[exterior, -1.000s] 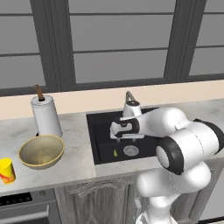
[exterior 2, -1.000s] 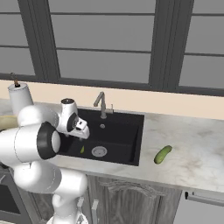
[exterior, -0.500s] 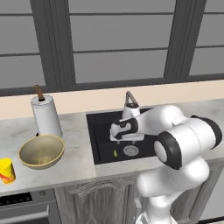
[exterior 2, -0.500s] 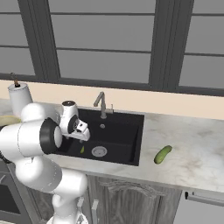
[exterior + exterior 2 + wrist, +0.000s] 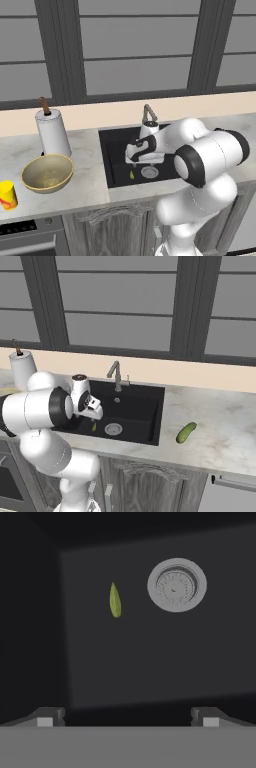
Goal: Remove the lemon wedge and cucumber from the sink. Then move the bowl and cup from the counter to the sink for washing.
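Lemon wedge [image 5: 115, 600] lies on the dark floor of the sink [image 5: 115, 150], in the upper left part of the hand view, just left of the round silver drain [image 5: 176, 585]. In the left base view the wedge [image 5: 132, 174] shows as a tiny yellow speck near the centre of the frame, beside the drain. The jaws [image 5: 127, 717] hang over the basin floor with both tips spread wide apart at the bottom of the hand view, empty and well short of the wedge. Cucumber [image 5: 186, 432] rests on the bench [image 5: 220, 426] at right of centre in the right base view, just right of the sink. In the left base view the bowl [image 5: 48, 173] sits at the left on the bench, with the cup [image 5: 7, 194] at the lower left edge and a paper towel roll [image 5: 51, 131] just behind the bowl.
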Robot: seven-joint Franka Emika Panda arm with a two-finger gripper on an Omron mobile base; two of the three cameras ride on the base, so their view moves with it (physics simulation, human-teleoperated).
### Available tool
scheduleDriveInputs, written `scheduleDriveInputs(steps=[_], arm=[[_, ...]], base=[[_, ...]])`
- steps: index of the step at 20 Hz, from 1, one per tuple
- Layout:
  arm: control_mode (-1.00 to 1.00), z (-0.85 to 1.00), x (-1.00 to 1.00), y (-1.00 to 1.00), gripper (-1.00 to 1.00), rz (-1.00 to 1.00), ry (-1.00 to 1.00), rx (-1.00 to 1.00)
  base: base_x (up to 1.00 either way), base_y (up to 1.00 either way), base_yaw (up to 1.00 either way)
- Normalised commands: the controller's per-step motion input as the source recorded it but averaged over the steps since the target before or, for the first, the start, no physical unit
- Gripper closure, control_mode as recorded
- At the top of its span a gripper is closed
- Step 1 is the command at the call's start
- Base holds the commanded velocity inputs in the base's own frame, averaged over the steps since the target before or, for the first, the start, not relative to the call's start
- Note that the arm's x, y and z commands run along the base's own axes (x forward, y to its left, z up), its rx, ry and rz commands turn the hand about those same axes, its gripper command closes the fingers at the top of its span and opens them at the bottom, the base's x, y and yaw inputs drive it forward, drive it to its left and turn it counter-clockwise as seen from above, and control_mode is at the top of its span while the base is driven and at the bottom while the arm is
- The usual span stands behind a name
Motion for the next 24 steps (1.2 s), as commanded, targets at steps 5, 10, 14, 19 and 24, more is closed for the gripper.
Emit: scheduleDriveInputs(steps=[5, 10, 14, 19, 24], arm=[[-1.00, -0.10, 0.00, 0.05, -1.00, 0.00, 0.00, 0.05], [-1.00, -0.11, 0.02, 0.03, -1.00, 0.02, 0.00, 0.01], [-1.00, -0.13, 0.06, 0.01, -1.00, 0.02, -0.01, 0.00], [-1.00, -0.13, 0.11, 0.02, -1.00, 0.01, -0.03, 0.00], [-1.00, -0.13, 0.14, 0.01, -1.00, 0.01, -0.02, 0.00]], base=[[0.00, 0.00, 0.00], [0.00, 0.00, 0.00], [0.00, 0.00, 0.00], [0.00, 0.00, 0.00], [0.00, 0.00, 0.00]])
